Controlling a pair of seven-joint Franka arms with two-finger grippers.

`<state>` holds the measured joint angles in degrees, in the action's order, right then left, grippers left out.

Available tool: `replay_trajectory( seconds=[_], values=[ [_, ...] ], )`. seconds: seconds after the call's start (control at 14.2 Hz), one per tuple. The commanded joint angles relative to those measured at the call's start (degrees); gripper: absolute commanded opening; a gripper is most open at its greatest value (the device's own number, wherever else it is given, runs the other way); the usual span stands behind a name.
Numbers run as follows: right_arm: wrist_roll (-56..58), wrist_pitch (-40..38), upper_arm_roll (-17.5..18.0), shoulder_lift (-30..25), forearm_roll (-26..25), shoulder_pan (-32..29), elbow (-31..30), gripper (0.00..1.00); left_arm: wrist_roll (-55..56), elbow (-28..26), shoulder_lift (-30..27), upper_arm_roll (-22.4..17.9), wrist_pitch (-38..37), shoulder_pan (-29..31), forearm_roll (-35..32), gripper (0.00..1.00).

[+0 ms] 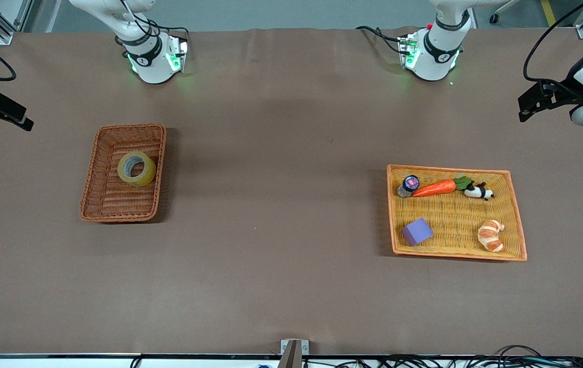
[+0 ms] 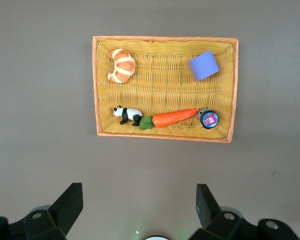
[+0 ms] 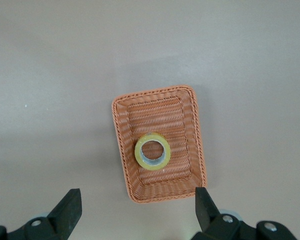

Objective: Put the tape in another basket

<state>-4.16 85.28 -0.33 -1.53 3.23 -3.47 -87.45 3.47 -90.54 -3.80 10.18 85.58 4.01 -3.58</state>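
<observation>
Both arms are drawn up high and held out toward their own ends of the counter (image 1: 281, 214), each wrist pointing down.

The right end effector (image 3: 137, 199) shows in the front view at the 9 o'clock edge of the frame, over the margin of the counter at the right arm's end. Its fingers (image 3: 70, 205) are spread wide with nothing between them.

The left end effector (image 2: 137, 196) sits near the 3 o'clock edge of the front view, over the left arm's end of the counter. It is spread just as wide and holds nothing.

The tape (image 1: 137, 168) lies in the basket (image 1: 88, 179), well below the right end effector and apart from it. In the front view it sits at about 2 o'clock from the basket's middle. It is tilted, with its hole facing up, close against the wall on the side toward the left arm.

Toward the left arm's end lies a flatter orange-yellow tray (image 1: 449, 169). It holds a carrot (image 1: 434, 188), a toy panda (image 1: 477, 191), a small round tin (image 1: 410, 183), a purple block (image 1: 417, 231) and a croissant (image 1: 490, 235).
</observation>
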Motion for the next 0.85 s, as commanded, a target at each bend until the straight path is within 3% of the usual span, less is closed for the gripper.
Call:
replay_trajectory(
  seconds=[0.0,0.78],
  values=[
    [0.3,-0.1,-0.1,0.8,1.5,-0.3,1.2,1.0,-1.0,1.5,0.5,0.3,-1.3,-0.1,-0.5,1.0],
    [4.8,-0.6,-0.1,0.8,0.9,-0.2,1.5,1.0,-1.0,1.4,0.5,0.2,-1.4,-0.1,3.1,1.0]
  ],
)
